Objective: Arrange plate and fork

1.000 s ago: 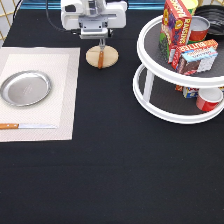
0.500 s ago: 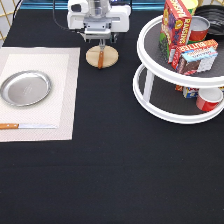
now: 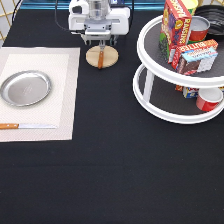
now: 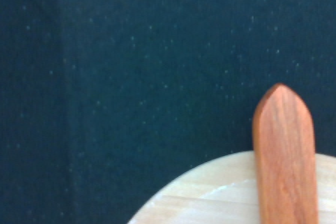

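Hovering over the fork (image 3: 100, 58) on the coaster (image 3: 111, 56), the tool (image 3: 101, 44); gripper open.

One round shiny silver metal plate (image 3: 25, 88). One wooden-handled knife (image 3: 27, 126). One cream woven placemat (image 3: 65, 95). One round pale wooden coaster (image 3: 111, 56). One brown wooden-handled fork (image 3: 100, 59). One white two-tier turntable (image 3: 150, 95), holding at least two boxes and two red cans.
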